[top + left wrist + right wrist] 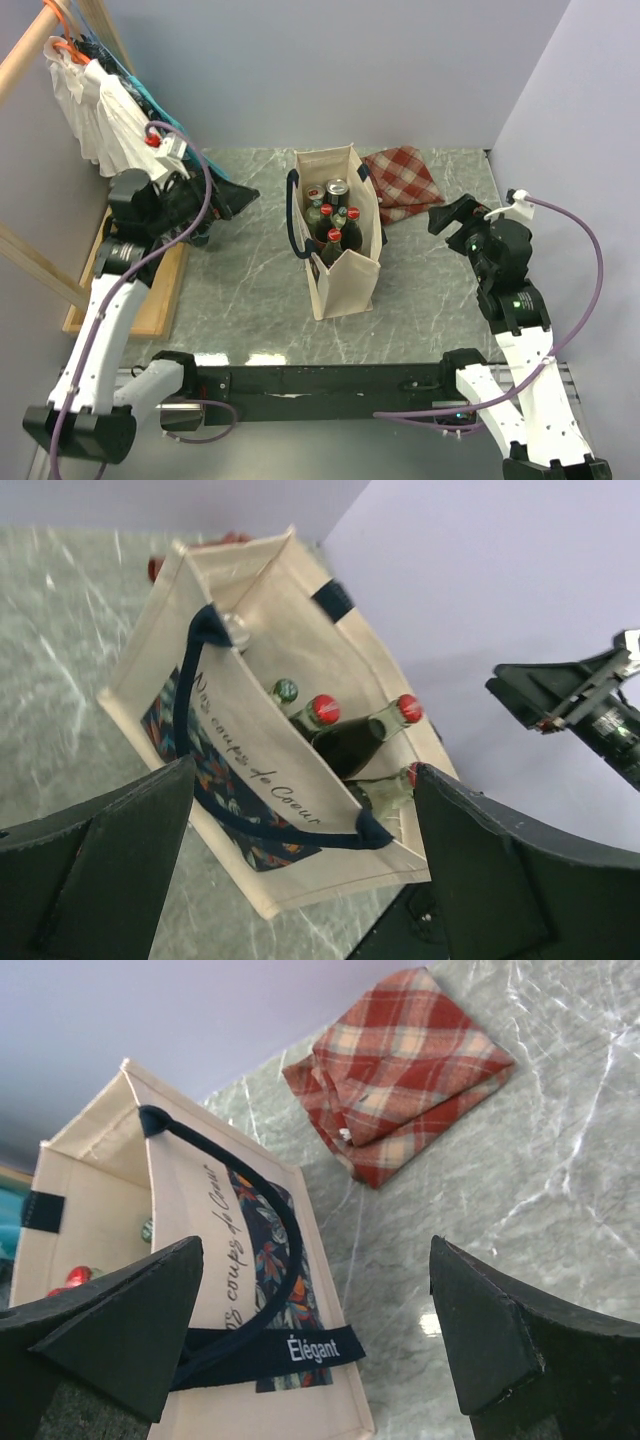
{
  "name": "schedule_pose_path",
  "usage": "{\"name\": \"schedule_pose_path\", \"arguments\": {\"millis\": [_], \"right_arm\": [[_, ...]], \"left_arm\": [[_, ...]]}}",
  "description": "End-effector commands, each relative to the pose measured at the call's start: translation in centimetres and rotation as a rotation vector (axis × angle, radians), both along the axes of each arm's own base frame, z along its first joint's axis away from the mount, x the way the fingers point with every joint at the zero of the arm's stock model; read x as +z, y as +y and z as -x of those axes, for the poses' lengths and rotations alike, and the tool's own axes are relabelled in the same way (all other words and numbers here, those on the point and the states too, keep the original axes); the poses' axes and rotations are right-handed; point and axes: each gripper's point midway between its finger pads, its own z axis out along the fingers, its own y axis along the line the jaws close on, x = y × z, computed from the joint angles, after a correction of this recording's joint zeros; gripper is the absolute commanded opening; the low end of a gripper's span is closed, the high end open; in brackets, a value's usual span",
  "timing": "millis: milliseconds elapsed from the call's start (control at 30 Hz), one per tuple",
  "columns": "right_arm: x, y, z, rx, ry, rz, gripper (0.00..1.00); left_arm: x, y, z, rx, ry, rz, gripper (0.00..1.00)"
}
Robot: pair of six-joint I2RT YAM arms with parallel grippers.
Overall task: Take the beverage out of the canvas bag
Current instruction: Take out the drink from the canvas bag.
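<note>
Bottles [330,225] crowded inside the canvas bag [345,285]; left claw [304,766] and right claw [316,1248] flanked it, wide open, empty. Lifting one bottle might drag the unheld bag over.

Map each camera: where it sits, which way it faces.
Top external: above and behind the robot, looking down at table, canvas bag, left arm and right arm.
Left wrist: on left arm, looking rightward into the bag at bottles; left fingers frame it, right fingers beyond.
Right wrist: on right arm, facing the bag's other side and checked cloth; own fingers at bottom.
Shared: both wrist views see the bag, from opposite sides.
</note>
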Motion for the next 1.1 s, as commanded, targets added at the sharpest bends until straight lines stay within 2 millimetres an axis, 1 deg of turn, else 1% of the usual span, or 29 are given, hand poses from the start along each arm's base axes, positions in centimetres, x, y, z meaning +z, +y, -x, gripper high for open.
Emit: {"name": "schedule_pose_path", "arguments": {"millis": [0, 100, 133, 200, 233, 267, 300, 333, 367, 400, 433, 533, 667, 700, 767, 933, 1067], "right_arm": [[1.0, -0.4, -0.3, 0.002, -0.003, 0.05, 1.0], [0.8, -0.5, 0.0, 0.006, 0.011, 0.073, 1.0], [1.0, -0.8, 0.3, -0.006, 0.005, 0.08, 1.0], [1.2, -1.4, 0.6, -0.032, 0.0, 0.1, 1.0], [1.7, -1.6, 0.9, -0.036, -0.009, 0.113, 1.0], [1.8, -1.8, 1.1, -0.038, -0.007, 0.121, 1.0], [2.1, -1.8, 1.3, -0.035, -0.011, 0.128, 1.0], [2.6, -1.8, 1.5, -0.032, -0.02, 0.135, 1.0], [2.6, -1.7, 1.7, -0.025, -0.017, 0.138, 1.0], [2.6, -1.6, 1.8, -0.015, -0.02, 0.139, 1.0], [2.6, -1.4, 1.9, -0.005, -0.022, 0.135, 1.0], [2.2, -1.1, 1.9, 0.02, -0.032, 0.141, 1.0], [1.6, -1.3, 1.9, 0.011, -0.004, 0.159, 1.0], [1.5, -1.4, 1.8, 0.01, 0.002, 0.164, 1.0], [1.3, -1.5, 1.8, 0.007, 0.012, 0.17, 1.0], [1.2, -1.2, 1.7, 0.02, 0.017, 0.165, 1.0], [1.0, -1.2, 1.6, 0.025, 0.029, 0.169, 1.0]], "left_arm": [[3.2, 0.7, 0.9, 0.033, -0.157, -0.028, 0.96], [2.6, 1.0, 0.3, 0.078, -0.153, -0.064, 0.96], [1.9, 0.6, 0.3, 0.079, -0.131, -0.084, 0.96], [0.9, 1.1, -0.5, 0.14, -0.111, -0.134, 0.96], [0.6, 0.2, -0.4, 0.129, -0.102, -0.155, 0.96], [0.0, 0.6, -0.9, 0.181, -0.087, -0.186, 0.96], [-0.2, -0.5, -0.5, 0.154, -0.092, -0.209, 0.96], [-0.2, -1.0, -0.6, 0.153, -0.092, -0.223, 0.96], [-0.7, -0.9, -0.9, 0.192, -0.072, -0.251, 0.96], [-0.8, -2.1, -0.4, 0.165, -0.077, -0.269, 0.96], [-0.8, -2.5, -0.7, 0.177, -0.071, -0.287, 0.97], [-1.1, -3.7, -0.5, 0.214, -0.069, -0.351, 0.96], [-1.2, -4.3, -0.4, 0.275, -0.075, -0.414, 0.96], [-1.3, -5.0, 0.0, 0.265, -0.09, -0.435, 0.96], [-1.5, -5.2, -0.2, 0.284, -0.099, -0.47, 0.96], [-1.5, -6.6, 0.2, 0.258, -0.093, -0.471, 0.96], [-1.0, -6.8, 0.8, 0.239, -0.104, -0.469, 0.96]]}}
